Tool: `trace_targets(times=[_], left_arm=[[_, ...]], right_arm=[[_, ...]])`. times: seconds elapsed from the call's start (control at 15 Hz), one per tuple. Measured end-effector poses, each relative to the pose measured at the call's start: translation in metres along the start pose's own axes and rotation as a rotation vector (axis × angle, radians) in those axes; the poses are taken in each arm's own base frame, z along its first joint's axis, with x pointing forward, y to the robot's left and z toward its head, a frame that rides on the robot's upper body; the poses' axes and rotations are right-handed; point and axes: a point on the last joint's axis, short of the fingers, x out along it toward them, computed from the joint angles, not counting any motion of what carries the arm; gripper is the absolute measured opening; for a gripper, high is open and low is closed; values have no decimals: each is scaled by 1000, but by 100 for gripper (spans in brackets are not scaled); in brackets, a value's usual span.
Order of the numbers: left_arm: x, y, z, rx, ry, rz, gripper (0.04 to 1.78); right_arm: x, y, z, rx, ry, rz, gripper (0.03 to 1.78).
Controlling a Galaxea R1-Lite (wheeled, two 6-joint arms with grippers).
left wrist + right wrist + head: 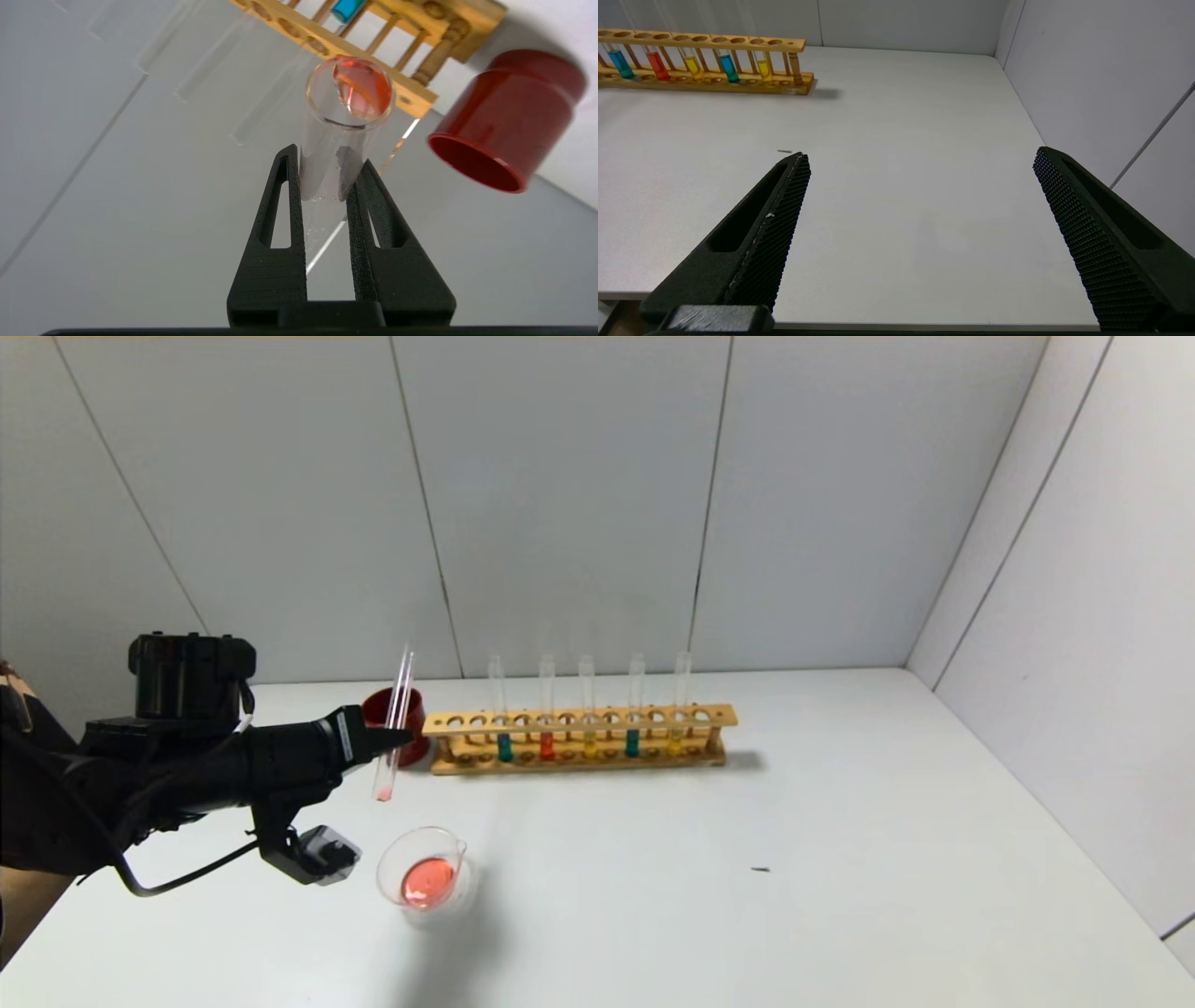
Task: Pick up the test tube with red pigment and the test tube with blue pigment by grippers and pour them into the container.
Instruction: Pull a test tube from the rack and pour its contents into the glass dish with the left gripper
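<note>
My left gripper (397, 739) is shut on the test tube with red pigment (396, 709), holding it nearly upright above the table, behind the container. Only a little pink-red liquid sits at its bottom (383, 793). In the left wrist view the fingers (280, 205) clamp the tube (348, 100). The container (388, 874), a low clear beaker, holds pink-red liquid. Two test tubes with blue pigment (504, 747) (632, 742) stand in the wooden rack (579, 719), also in the right wrist view (620, 63) (728, 67). My right gripper (920, 156) is open and empty over the table's near right part.
The rack also holds an orange-red tube (547, 745) and two yellow tubes (590, 745) (675, 744). A dark red cup (375, 707) stands behind the held tube, at the rack's left end. A small dark speck (761, 870) lies on the white table. Grey walls close the back and right.
</note>
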Motion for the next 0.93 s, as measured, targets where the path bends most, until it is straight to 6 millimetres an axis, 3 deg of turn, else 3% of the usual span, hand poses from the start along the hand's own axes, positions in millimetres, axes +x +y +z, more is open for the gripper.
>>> trace_targets(times=[0.93], left_arm=[[-11,4,6,102,123,49,31]], right_arm=[[0,0,0,0,0,0,175]])
